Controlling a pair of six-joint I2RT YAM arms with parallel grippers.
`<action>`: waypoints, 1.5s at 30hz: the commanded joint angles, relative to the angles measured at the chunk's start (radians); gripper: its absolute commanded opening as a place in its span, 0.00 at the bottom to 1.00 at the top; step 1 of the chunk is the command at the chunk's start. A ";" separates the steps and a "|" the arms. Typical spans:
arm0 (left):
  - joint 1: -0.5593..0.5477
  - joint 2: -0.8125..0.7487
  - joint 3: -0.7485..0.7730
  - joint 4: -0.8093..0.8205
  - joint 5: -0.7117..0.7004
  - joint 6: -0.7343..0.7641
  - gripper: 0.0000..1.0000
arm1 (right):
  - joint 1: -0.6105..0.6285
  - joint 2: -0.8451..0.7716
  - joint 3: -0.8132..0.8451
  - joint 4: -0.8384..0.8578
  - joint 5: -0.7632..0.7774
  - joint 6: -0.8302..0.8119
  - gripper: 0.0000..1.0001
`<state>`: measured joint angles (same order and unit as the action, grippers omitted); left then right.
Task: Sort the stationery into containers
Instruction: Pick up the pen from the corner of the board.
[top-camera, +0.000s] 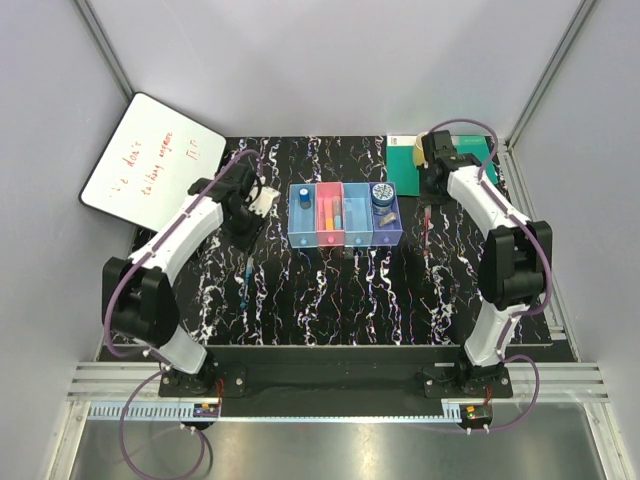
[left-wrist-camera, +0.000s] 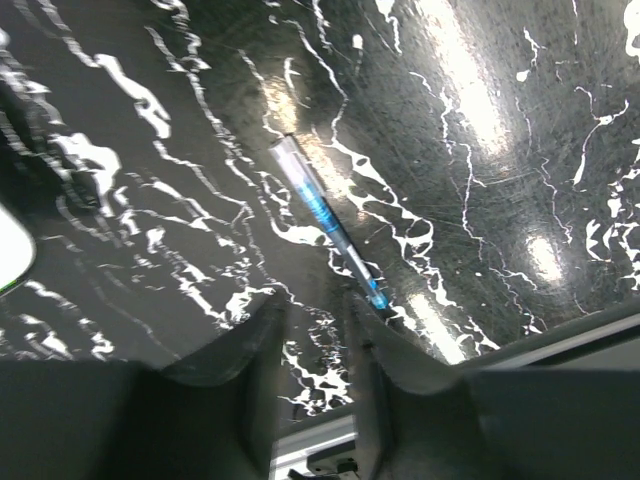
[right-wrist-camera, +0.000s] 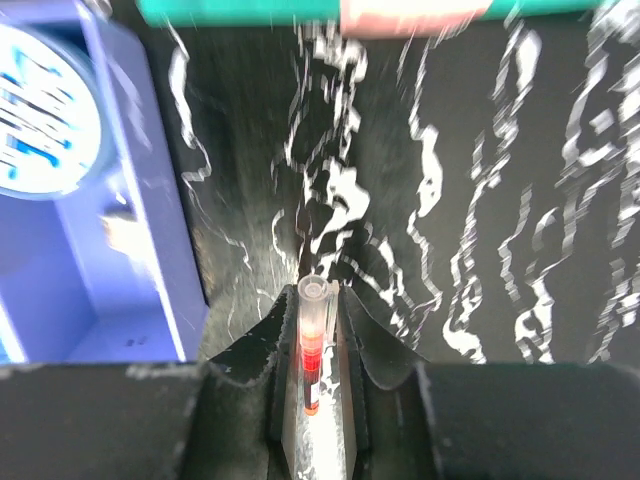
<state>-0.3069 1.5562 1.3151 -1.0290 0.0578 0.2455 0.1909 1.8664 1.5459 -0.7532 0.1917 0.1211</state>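
Right gripper (right-wrist-camera: 314, 318) pinched nearly closed on red pen (right-wrist-camera: 311, 372), near purple tray (right-wrist-camera: 160, 200); pickup step; next likely: lift, carry to yellow cup, release

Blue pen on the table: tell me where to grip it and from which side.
Grip the blue pen at mid-barrel, coming straight down from above with the left claw closing across its thin width. It lies flat on the table with nothing beside it, so both long sides look free.
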 joint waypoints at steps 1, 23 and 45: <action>0.005 0.067 0.003 -0.009 0.060 -0.060 0.30 | 0.008 -0.088 0.071 0.043 0.055 -0.041 0.02; 0.018 0.344 0.055 0.030 -0.092 -0.270 0.40 | 0.007 -0.167 0.186 0.063 0.029 -0.070 0.02; 0.040 0.499 0.121 0.061 -0.115 -0.318 0.30 | 0.007 -0.225 0.272 0.057 -0.032 -0.063 0.02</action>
<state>-0.2829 2.0205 1.4136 -1.0054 -0.0189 -0.0589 0.1909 1.6958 1.7664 -0.7227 0.1871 0.0582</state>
